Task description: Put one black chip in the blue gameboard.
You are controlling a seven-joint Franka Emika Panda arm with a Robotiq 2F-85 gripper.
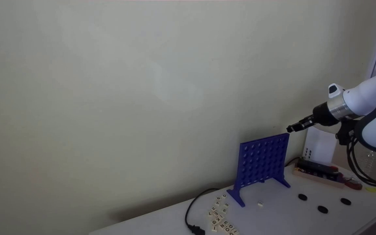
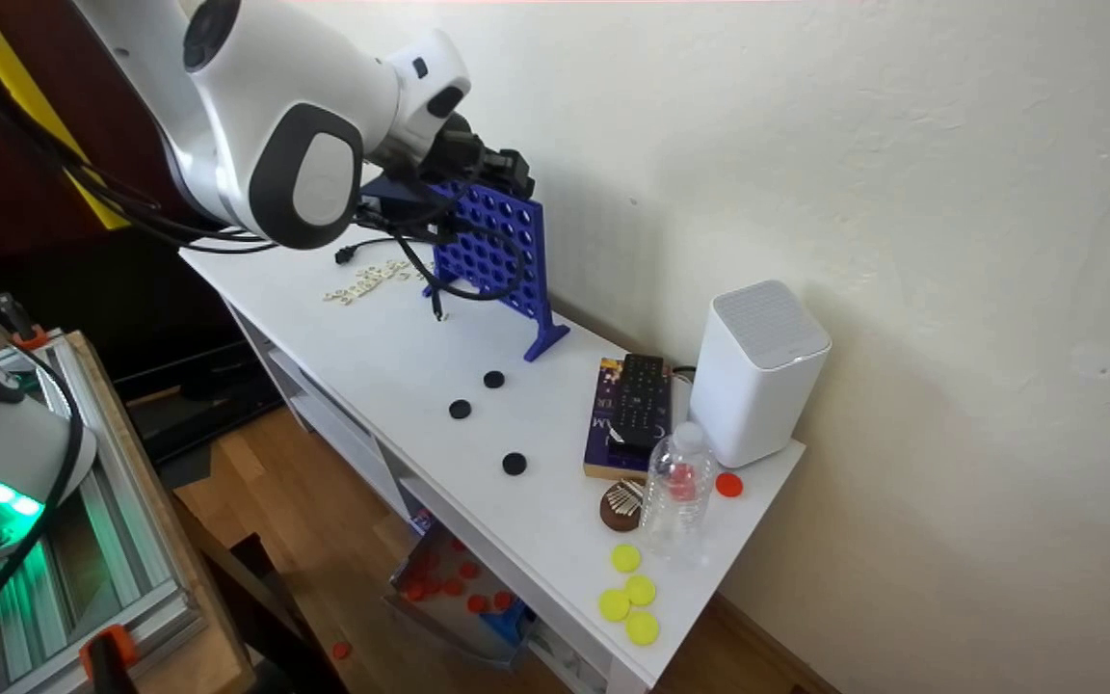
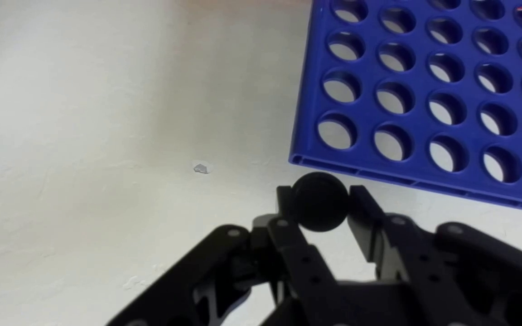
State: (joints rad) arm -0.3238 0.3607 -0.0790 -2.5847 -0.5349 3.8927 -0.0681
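Note:
The blue gameboard (image 1: 263, 160) stands upright on its feet near the wall. It also shows in an exterior view (image 2: 535, 270) and in the wrist view (image 3: 366, 114), where its slotted top edge faces the fingers. My gripper (image 3: 321, 201) is shut on a black chip (image 3: 320, 203), held by its rim between the fingertips. In the wrist view the chip appears just off the board's top edge, near its end column. In an exterior view the gripper (image 1: 289, 129) is just above the board's top corner. Three other black chips lie on the table, including one chip (image 1: 322, 209).
Letter tiles (image 1: 219, 218) and a black cable (image 1: 188, 209) lie beside the board. A book with a remote (image 2: 640, 405), a white box (image 2: 757, 376), a clear bottle (image 2: 678, 492), a brown round object (image 2: 619, 509) and yellow chips (image 2: 641, 628) stand or lie on the table (image 2: 555, 540).

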